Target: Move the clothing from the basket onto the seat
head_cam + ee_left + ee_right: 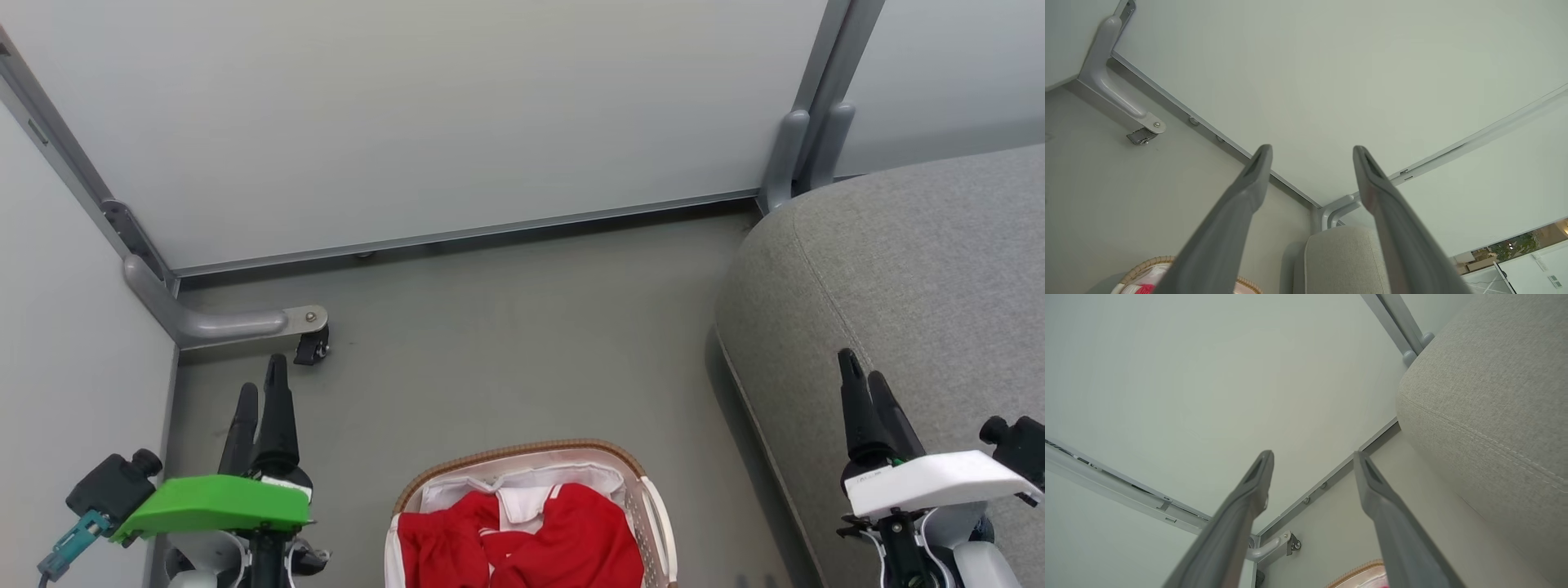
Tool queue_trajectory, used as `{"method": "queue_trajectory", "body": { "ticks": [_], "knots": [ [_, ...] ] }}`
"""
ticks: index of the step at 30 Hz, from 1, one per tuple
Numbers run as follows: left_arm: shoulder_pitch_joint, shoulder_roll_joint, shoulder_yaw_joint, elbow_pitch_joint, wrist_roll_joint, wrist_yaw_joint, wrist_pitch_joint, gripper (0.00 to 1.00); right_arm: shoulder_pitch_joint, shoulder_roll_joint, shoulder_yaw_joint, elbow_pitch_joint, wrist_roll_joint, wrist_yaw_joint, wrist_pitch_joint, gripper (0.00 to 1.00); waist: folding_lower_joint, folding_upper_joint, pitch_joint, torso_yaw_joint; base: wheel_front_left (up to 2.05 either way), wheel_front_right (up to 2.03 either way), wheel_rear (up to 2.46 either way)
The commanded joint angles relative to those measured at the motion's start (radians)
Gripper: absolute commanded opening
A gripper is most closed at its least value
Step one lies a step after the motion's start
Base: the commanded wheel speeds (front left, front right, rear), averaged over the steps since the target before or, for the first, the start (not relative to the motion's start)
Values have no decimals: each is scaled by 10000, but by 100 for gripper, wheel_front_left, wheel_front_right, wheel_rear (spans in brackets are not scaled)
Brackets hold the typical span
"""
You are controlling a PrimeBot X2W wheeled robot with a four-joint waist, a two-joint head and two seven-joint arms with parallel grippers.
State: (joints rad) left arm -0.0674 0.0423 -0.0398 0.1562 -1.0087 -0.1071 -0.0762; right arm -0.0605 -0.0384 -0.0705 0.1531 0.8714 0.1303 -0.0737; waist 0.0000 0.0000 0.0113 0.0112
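— Right of the basket, that grey lump was the seat? And why were your arms parked like that?

— Yep, the seat was just right of the basket. The red clothing sat heaped inside the basket, with none on the bit of seat I could see. I had the left gripper raised left of the basket and the right gripper raised to its right, over the seat's edge, so neither blocked my head cam's look at the pile. Both claws were spread wide with nothing in them, ready to come down on fabric.

— Which arm first?

— Probably the right, just my guess. It was on the basket's seat side, so it'd be the shorter carry.
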Motion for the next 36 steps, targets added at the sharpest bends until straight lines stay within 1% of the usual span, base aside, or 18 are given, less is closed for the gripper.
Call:
{"method": "queue_trajectory", "body": {
  "ticks": [1,6,17,36],
  "knots": [
    [-54,58,-84,-171,432,52,-99,100,27,-75,9,-170,-374,4,-128,100,0,0,4,3,0,0,0],
    [95,63,-284,-139,1444,176,-265,100,85,-82,14,-118,-1156,4,-287,100,0,0,16,19,0,0,0],
    [273,73,-450,199,3004,403,-585,100,198,-95,52,46,-2621,5,-607,100,0,0,25,30,0,0,0],
    [467,90,-567,871,4599,545,-1056,100,394,-112,182,369,-4633,6,-1088,100,0,0,8,65,0,0,0]
  ]
}}
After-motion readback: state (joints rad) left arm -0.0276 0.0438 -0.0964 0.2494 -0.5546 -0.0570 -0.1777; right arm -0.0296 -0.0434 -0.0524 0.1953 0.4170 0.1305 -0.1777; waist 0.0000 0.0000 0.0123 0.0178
